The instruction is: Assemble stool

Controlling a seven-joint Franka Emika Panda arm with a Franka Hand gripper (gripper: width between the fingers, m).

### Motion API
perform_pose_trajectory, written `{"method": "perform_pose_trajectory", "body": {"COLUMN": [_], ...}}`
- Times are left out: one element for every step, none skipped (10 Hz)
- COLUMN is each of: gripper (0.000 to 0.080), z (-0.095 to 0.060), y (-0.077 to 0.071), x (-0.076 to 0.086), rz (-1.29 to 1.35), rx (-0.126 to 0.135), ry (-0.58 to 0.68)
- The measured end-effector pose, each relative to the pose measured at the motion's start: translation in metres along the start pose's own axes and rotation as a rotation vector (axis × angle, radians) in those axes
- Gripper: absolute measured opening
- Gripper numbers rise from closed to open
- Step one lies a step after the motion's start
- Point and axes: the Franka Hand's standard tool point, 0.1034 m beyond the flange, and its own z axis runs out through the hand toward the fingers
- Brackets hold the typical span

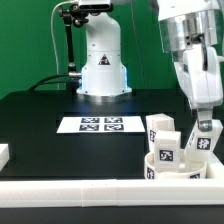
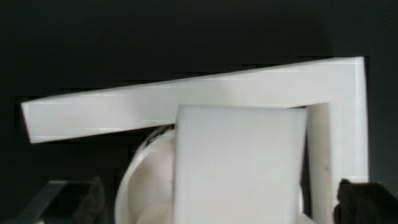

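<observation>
The stool's round white seat point(image 1: 172, 170) lies at the exterior view's right, against the front rail. Tagged white legs point(image 1: 161, 127) point(image 1: 166, 150) stand on it. My gripper point(image 1: 203, 131) hangs at a tilt over a third leg point(image 1: 204, 143) at the seat's right side. In the wrist view that leg point(image 2: 249, 150) is a broad white block between my two dark fingers point(image 2: 365, 196), and the seat's curved edge point(image 2: 150, 172) shows beside it. The gripper point(image 2: 222, 203) is open, and a dark gap shows between the leg and one finger.
White border rails point(image 1: 90, 190) run along the table's front and meet in a corner point(image 2: 329, 85) in front of the leg, to its right. The marker board point(image 1: 100, 124) lies mid-table before the robot base point(image 1: 102, 70). A small white part point(image 1: 3, 153) sits at the exterior view's left edge.
</observation>
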Motion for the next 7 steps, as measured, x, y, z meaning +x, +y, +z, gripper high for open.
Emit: {"method": "perform_pose_trajectory", "body": {"gripper": [0.0649, 0.0649, 0.0649, 0.0649, 0.0649, 0.0649, 0.0649], "z": [0.002, 0.002, 0.002, 0.002, 0.001, -0.001, -0.001], "y": [0.001, 0.001, 0.001, 0.001, 0.001, -0.001, -0.002], "x": [0.002, 0.002, 0.002, 0.002, -0.001, -0.005, -0.008], "rz": [-0.098, -0.152, -0.234, -0.278, -0.412, -0.575, -0.727], "rx": [-0.002, -0.003, -0.003, -0.003, -0.02, -0.033, -0.026], "ry": [0.002, 0.002, 0.002, 0.002, 0.019, 0.044, 0.057]}}
